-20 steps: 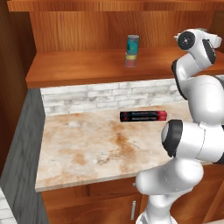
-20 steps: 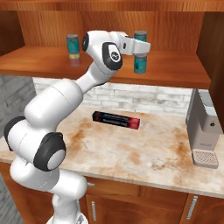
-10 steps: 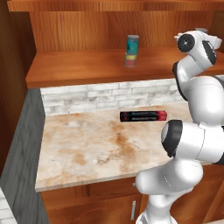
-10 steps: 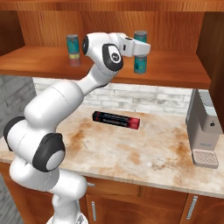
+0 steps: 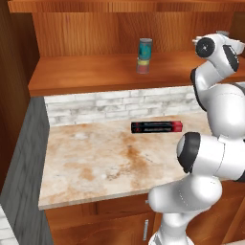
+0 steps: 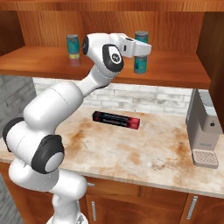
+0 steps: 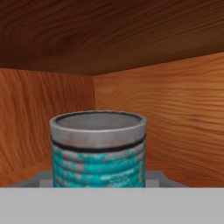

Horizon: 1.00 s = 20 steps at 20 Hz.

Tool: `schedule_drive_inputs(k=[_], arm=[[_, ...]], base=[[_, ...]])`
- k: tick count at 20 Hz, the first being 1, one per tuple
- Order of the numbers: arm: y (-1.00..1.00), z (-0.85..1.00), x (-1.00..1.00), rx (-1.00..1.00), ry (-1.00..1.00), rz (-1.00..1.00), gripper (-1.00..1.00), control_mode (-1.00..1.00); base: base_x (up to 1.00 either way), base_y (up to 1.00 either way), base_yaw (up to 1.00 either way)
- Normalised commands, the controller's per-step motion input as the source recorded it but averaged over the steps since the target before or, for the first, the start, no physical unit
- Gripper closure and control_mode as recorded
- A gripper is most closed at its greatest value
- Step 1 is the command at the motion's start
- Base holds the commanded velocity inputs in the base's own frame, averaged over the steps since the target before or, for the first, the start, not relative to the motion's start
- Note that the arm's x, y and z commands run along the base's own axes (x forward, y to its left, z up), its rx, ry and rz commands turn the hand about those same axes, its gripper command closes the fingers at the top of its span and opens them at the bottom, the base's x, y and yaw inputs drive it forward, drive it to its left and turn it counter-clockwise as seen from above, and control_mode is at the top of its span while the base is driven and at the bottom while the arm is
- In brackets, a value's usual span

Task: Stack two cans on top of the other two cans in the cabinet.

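My gripper (image 6: pixel 141 48) is shut on a teal can (image 6: pixel 141 38) and holds it upright directly over another teal can (image 6: pixel 140 65) standing on the cabinet shelf (image 6: pixel 179 73). Whether the two tins touch I cannot tell. In the hand view the held teal can (image 7: pixel 98 151) sits close up between my fingers, silver rim on top, with the cabinet's back corner (image 7: pixel 175 109) behind it. Further left on the shelf, a teal can (image 6: pixel 72 42) stands stacked on a yellow and red can (image 6: pixel 74 58). The left base view shows that same stack (image 5: pixel 144 56) on the cabinet shelf (image 5: pixel 86 74).
A long black-and-red box (image 6: pixel 116 120) lies on the marbled counter (image 6: pixel 144 153) near the brick backsplash. A grey coffee machine (image 6: pixel 203 129) stands at the counter's right end. The cabinet's right side wall (image 6: pixel 214 48) is well clear of the held can.
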Motion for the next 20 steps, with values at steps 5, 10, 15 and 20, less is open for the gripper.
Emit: schedule_drive_inputs(k=[5,10,15,20], arm=[[0.00,0.00,-0.02,0.00,0.01,-0.01,1.00,-1.00],[0.00,-0.09,0.00,0.00,0.01,0.00,1.00,-1.00],[0.00,-0.12,0.06,0.00,0.00,0.00,1.00,-1.00],[0.00,-0.12,0.04,0.00,0.00,0.00,1.00,-1.00]], base=[[0.00,0.00,0.00],[0.00,0.00,0.00],[0.00,0.00,0.00],[0.00,0.00,0.00]])
